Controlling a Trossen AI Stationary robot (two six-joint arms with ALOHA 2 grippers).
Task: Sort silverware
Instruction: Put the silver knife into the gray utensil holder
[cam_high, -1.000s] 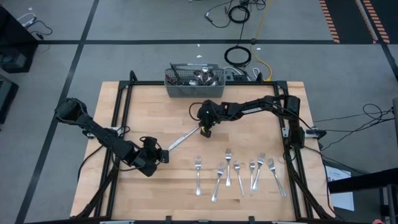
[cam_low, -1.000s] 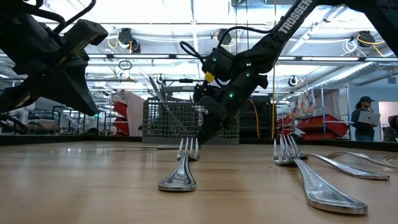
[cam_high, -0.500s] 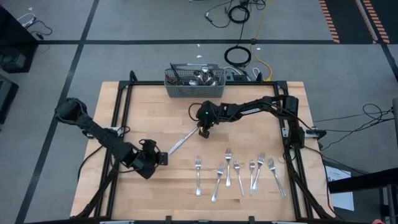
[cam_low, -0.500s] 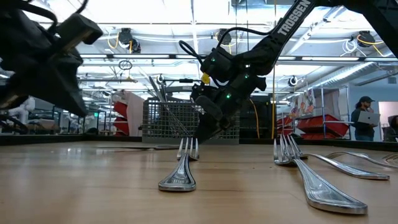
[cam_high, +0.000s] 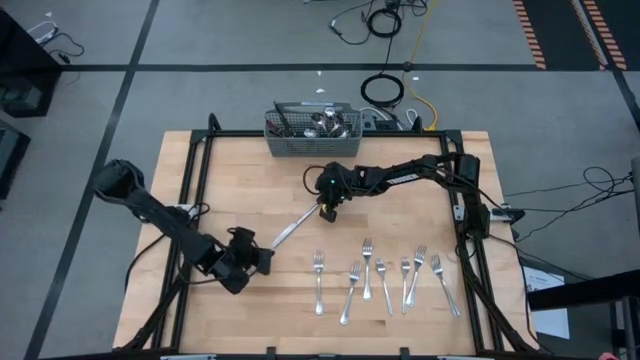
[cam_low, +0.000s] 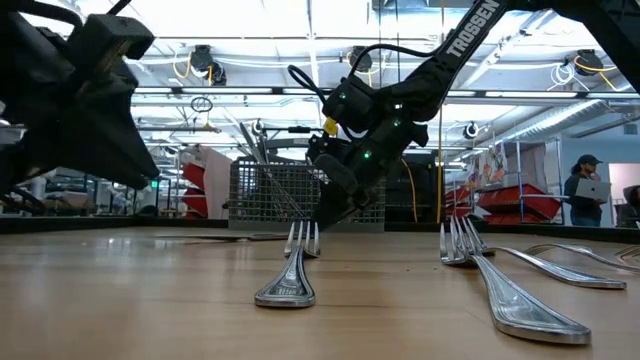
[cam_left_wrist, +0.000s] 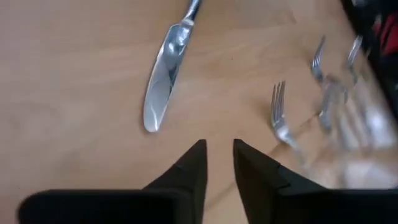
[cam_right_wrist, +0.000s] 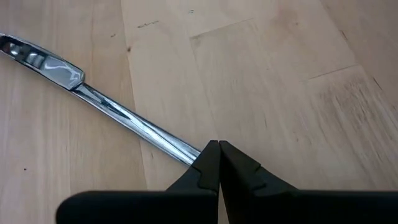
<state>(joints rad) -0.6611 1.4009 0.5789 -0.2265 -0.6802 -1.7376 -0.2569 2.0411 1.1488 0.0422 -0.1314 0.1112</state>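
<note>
A silver table knife (cam_high: 298, 224) lies slantwise on the wooden table (cam_high: 240, 170), its blade (cam_left_wrist: 163, 84) toward the near left. My right gripper (cam_high: 327, 210) is shut at the knife's handle end. My left gripper (cam_high: 268, 258) hovers just near of the blade tip, its fingers (cam_left_wrist: 219, 155) a little open with nothing between them. Several forks (cam_high: 384, 280) lie side by side on the table at the near right. The grey mesh basket (cam_high: 313, 130) with more silverware stands at the far edge. My right gripper has the far end of the knife's handle (cam_right_wrist: 186, 151) at its two shut fingertips, which slant down from the far right. The fingers themselves hide whether the handle sits between them. The blade end (cam_right_wrist: 43, 62) lies on the table.
The row of forks (cam_low: 290, 270) fills the near right part of the table. Bare wood lies to the left and around the knife. Black frame rails (cam_high: 190, 200) run along the table's sides. A person (cam_low: 588, 190) stands far back in the room.
My left gripper has drawn back a little from the knife's blade tip toward the table's near edge and has rolled somewhat. The knife and my right gripper have stayed where they were.
</note>
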